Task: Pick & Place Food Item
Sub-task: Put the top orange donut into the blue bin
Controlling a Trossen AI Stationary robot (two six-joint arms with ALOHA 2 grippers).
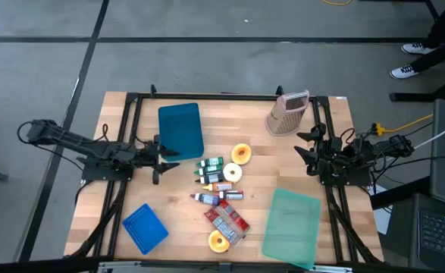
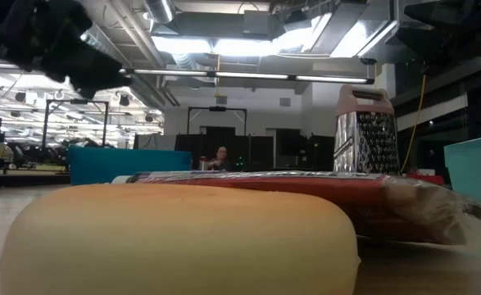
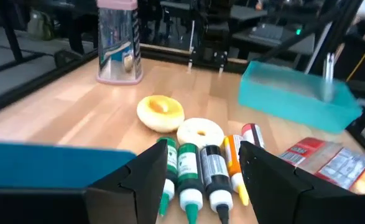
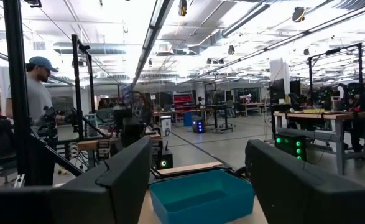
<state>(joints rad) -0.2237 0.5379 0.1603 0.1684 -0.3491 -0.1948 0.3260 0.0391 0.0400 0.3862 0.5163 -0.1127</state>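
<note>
Yellow donuts lie beyond the spread left gripper, untouched

In the low view, most of the table is blocked by a pale yellow round item, cut off at the lower edge. The red packet behind it is partly hidden. The packet's label is blurred in the left wrist view.
</note>
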